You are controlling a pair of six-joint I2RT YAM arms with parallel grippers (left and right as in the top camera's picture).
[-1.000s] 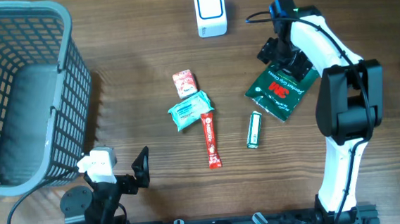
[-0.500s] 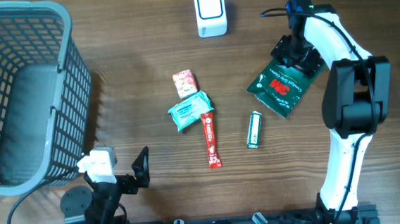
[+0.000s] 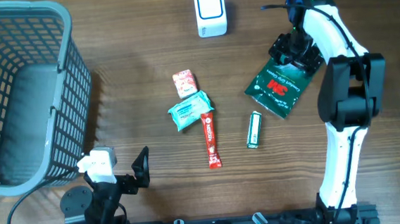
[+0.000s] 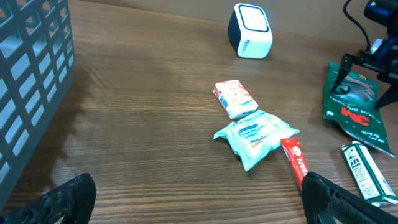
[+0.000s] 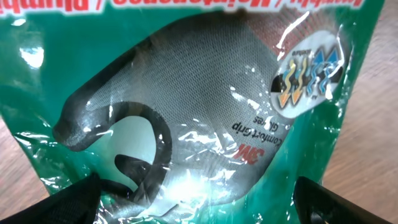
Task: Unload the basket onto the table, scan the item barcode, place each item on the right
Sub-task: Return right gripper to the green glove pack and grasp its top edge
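Right claw [image 3: 293,51] (jaws spread) over glove packet [image 3: 279,89]

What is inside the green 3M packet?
A grey knitted glove with a dark coated part is pictured on the front of the green 3M packet. How many gloves there are is hidden by the printed wrapper.

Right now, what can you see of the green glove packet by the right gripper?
The green glove packet lies flat, askew, on the wooden table, right of the small green box. Glossy, crinkled plastic; red logo; printed picture of a grey knit glove. The open right gripper hangs over its far end; contact unclear.
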